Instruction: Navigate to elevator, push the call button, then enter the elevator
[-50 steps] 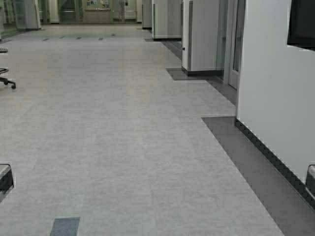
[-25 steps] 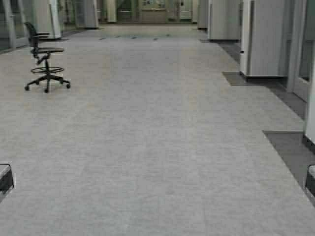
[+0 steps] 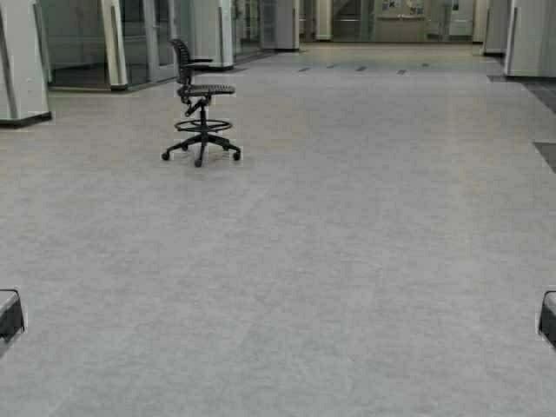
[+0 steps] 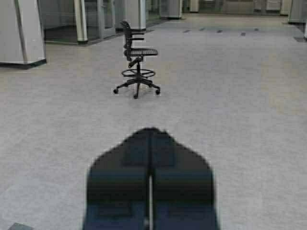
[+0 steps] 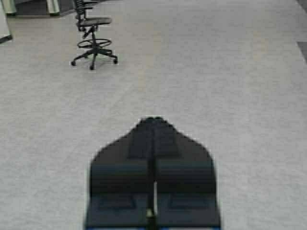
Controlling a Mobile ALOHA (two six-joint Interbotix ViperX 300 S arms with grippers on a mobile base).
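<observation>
While the robot faces a wide hall of grey speckled floor, both arms sit parked low at the frame's edges. The left gripper points straight ahead over bare floor; its two dark fingers lie pressed together with only a hairline seam between them, and nothing is held or touched. The right gripper has the same posture: fingers closed flat against each other, empty, clear of every object. In the high view only a dark corner of each arm shows, the left at 8 o'clock and the right at 4 o'clock.

A black swivel chair with a mesh seat, a foot ring and a five-star castor base stands alone on the floor at 11 o'clock, well apart from both grippers. It also appears ahead of the left gripper in the left wrist view and, farther off, in the right wrist view. Behind it, at 10 to 11 o'clock, stand white pillars and glass partitions. At 12 to 1 o'clock the hall runs on to a distant lit area with a counter. A dark floor strip shows at 3 o'clock.

Neither the elevator nor the call button can be made out in any view.
</observation>
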